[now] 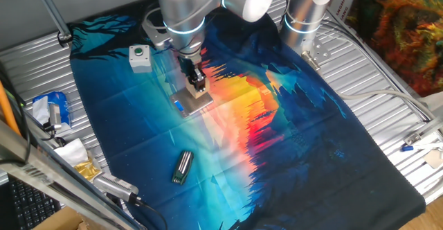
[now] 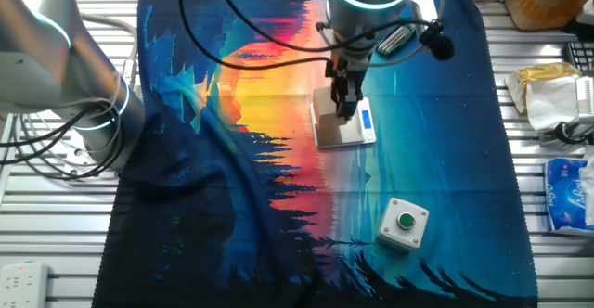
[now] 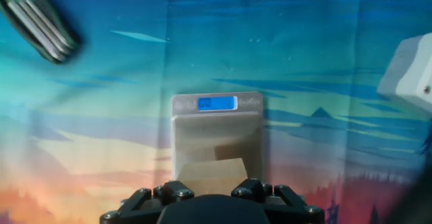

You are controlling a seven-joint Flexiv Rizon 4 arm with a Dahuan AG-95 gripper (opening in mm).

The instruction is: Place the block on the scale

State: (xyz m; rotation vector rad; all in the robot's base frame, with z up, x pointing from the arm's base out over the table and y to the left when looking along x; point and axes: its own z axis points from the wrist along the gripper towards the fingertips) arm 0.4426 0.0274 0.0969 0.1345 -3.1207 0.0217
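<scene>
Item 1, cloth: printed sunset cloth, blue to orange, spread over the slatted table; carries everything listed below.

Item 2, arm and gripper: 1 of the 2 arms stands upright over the middle of the cloth, fingers pointing straight down. In the hand view only the finger bases show at the lower edge, with the block between them. The pads press the block and have not let go.

Item 3, scale: flat square, silver-grey plate, lit blue strip on the edge far from the camera on the hand. It lies directly under the gripper, not off to any side.

Item 4, white box: green button on top, on the cloth, well apart from the scale.

Item 5, dark green object with silver bars: lying on its side, well apart from the scale, on the side opposite the white box.

Item 6, block: pale tan cube, over the near half of the plate, between the fingers, edges roughly square to the plate's. It is still held above the plate.

Governing relation: block, gripper and plate stack on 1 vertical line, so the coming move is judged to be purely up or down, with no sideways correction.
</scene>
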